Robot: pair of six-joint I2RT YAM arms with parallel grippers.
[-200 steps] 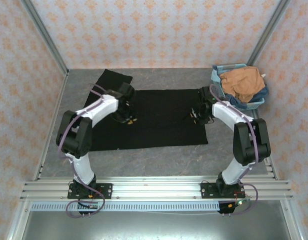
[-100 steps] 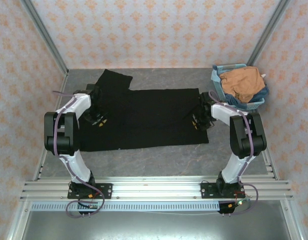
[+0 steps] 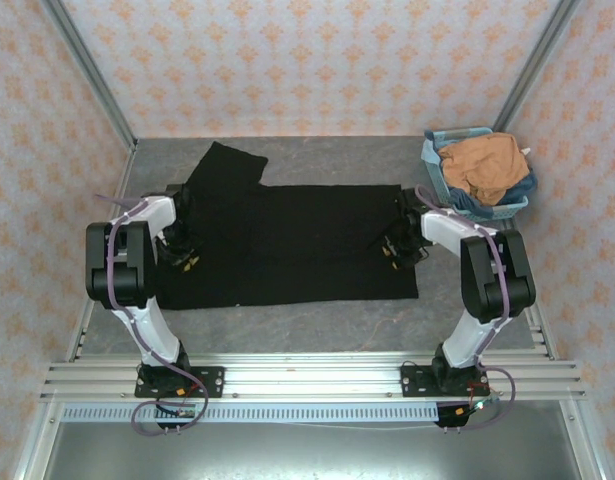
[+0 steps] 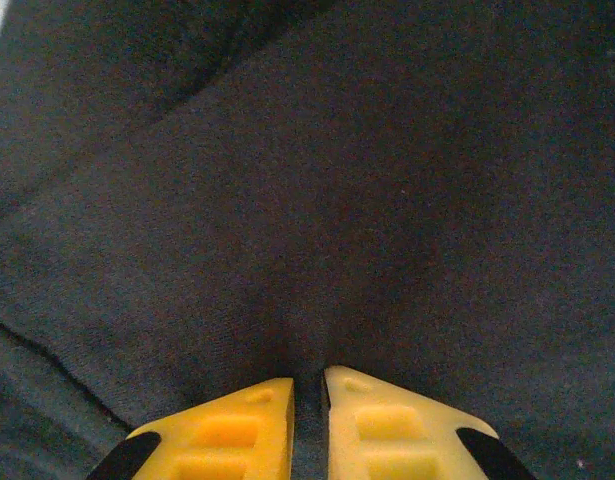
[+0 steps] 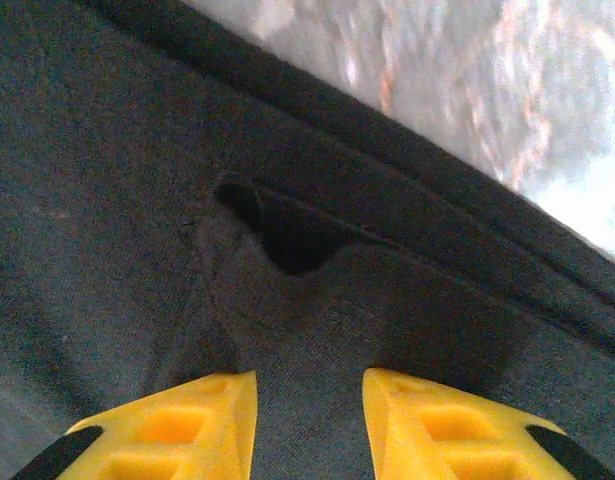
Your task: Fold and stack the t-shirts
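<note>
While peach-patterned walls point(image 3: 307, 60) enclosed the grey table point(image 3: 317, 320), the left gripper point(image 4: 307, 387) pinched the soft black t-shirt point(image 3: 297, 240). The right gripper point(image 5: 309, 385) stood parted over its seam.

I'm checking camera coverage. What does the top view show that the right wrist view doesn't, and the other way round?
The top view adds the black tee's whole outline, spread flat with a sleeve pointing toward the back wall, the left tool at its left edge, and the basket holding the orange tee at the far right. The right wrist view adds a close look at a small pucker in the cloth just ahead of the right tool, whose yellow fingers stand apart. Both share the black tee, the right tool and some bare table.
</note>
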